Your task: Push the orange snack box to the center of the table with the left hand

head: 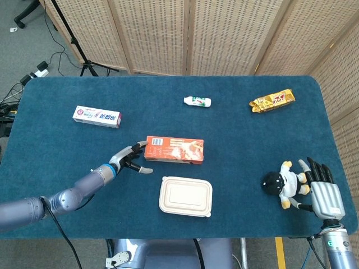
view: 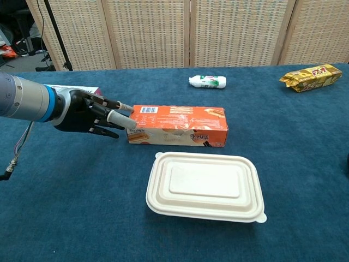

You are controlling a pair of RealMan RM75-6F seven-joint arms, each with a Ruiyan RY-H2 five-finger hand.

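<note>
The orange snack box (head: 174,149) lies flat near the middle of the desk (head: 50,151), slightly toward the front edge, its long side running left to right. The left hand (head: 130,158) sits at the box's left end; in the chest view its fingertips (view: 121,119) rest against that end, fingers extended and slightly spread, holding nothing. Its arm reaches in from the front-left corner.

Just in front of the box, close but apart, lies a closed cream lidded container (head: 185,196). A toothpaste box (head: 97,116) lies toward the left edge, behind the hand. A small white bottle (head: 197,101) lies on its side nearer the back edge, and a yellow snack packet (head: 272,101) rests toward the back-right corner.

Near the front-right corner the right hand (head: 322,188) hovers palm down, fingers straight and spread; a plush toy (head: 283,182) lies beside it on the left, and whether they touch cannot be told.

The desk wears a dark blue cloth. Behind it stand woven folding screens (head: 185,33), with cables and a stand on the grey floor at the back-left.
</note>
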